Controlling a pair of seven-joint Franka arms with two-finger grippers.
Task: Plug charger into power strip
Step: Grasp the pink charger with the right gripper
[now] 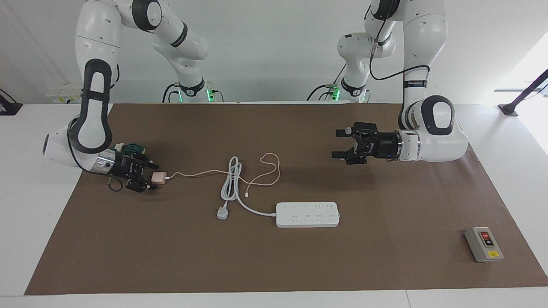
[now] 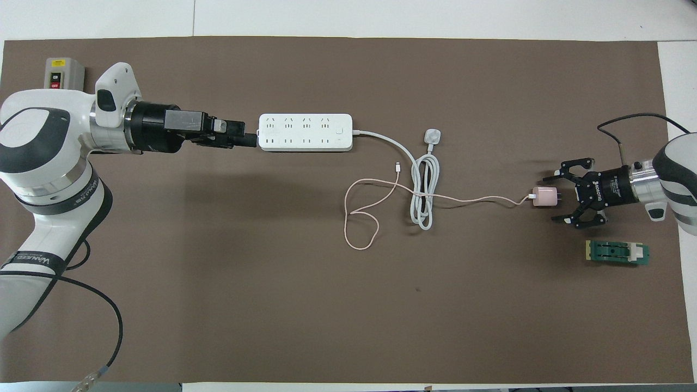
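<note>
The pale pink charger [image 1: 159,177] lies on the brown mat toward the right arm's end, its thin pink cable [image 1: 266,170] looping toward the middle. My right gripper [image 1: 148,176] is open and low at the mat, one finger on each side of the charger [image 2: 543,197], not closed on it. The white power strip [image 1: 307,214] lies flat, farther from the robots. My left gripper [image 1: 338,144] is open and empty in the air; from overhead it [image 2: 248,139] is over the mat just off the strip's [image 2: 305,132] end.
The strip's thick white cord [image 2: 422,190] is coiled over the pink cable and ends in a white plug [image 2: 433,136]. A grey box with red and black buttons [image 2: 63,73] sits at the left arm's end. A green part [image 2: 617,252] lies near the right gripper.
</note>
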